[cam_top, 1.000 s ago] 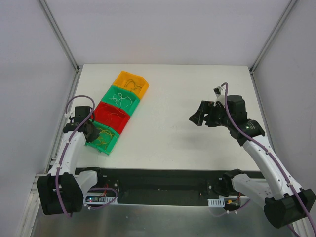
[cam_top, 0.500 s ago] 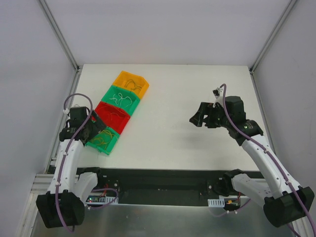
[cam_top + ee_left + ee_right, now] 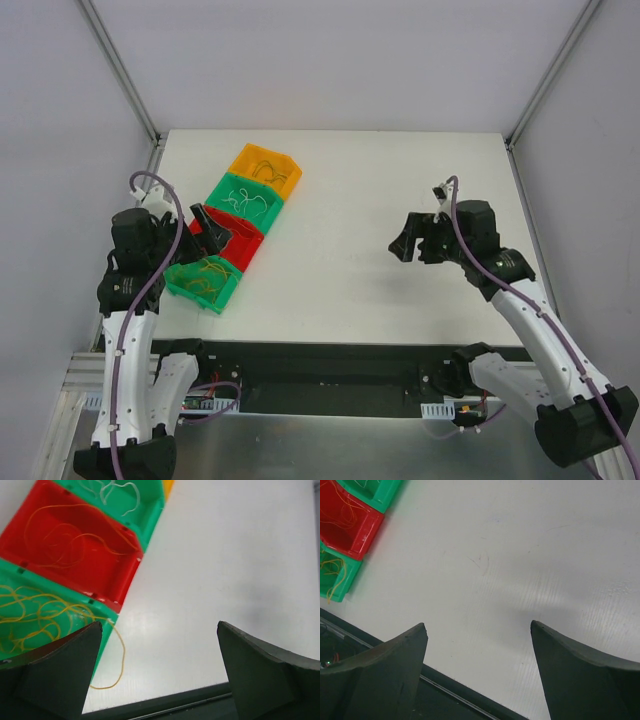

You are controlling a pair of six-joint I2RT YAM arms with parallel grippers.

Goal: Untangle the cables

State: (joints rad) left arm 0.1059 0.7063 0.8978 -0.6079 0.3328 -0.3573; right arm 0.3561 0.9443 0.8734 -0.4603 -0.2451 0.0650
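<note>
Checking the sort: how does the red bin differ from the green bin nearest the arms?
The red bin holds a few sparse orange loops; the near green bin holds a denser yellow tangle. The red bin's wires stay inside, while one strand from the near green bin arches up at its rim, clear of the table. Both are open-topped, side by side.

The left end effector (image 3: 157, 628) gapes wide above the desk (image 3: 225, 555). Yellow cables (image 3: 40, 616) fill the nearest green bin (image 3: 65, 591), one strand looping up at its rim, clear of the desk.
</note>
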